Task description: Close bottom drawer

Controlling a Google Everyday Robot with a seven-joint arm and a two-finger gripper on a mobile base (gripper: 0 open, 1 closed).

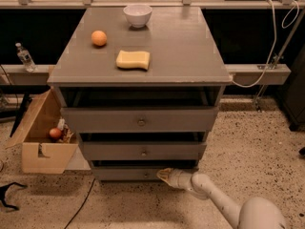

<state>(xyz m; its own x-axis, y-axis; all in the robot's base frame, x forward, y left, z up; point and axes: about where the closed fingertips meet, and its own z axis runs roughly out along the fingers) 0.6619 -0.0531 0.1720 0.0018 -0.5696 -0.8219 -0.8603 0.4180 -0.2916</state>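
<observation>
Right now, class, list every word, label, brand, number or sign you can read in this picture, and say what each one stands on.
No text can be read anywhere in this view.
Small bottle at the far left: any label is too small to read.
Cardboard box: no print shows on its visible sides.
Cabinet, bowl, orange, sponge: plain.
Gripper, at the front of the bottom drawer: no readable marking.

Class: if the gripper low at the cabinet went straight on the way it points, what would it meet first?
The gripper would meet the bottom drawer at its front, which it seems to be touching or nearly so; depth is unclear.
</observation>
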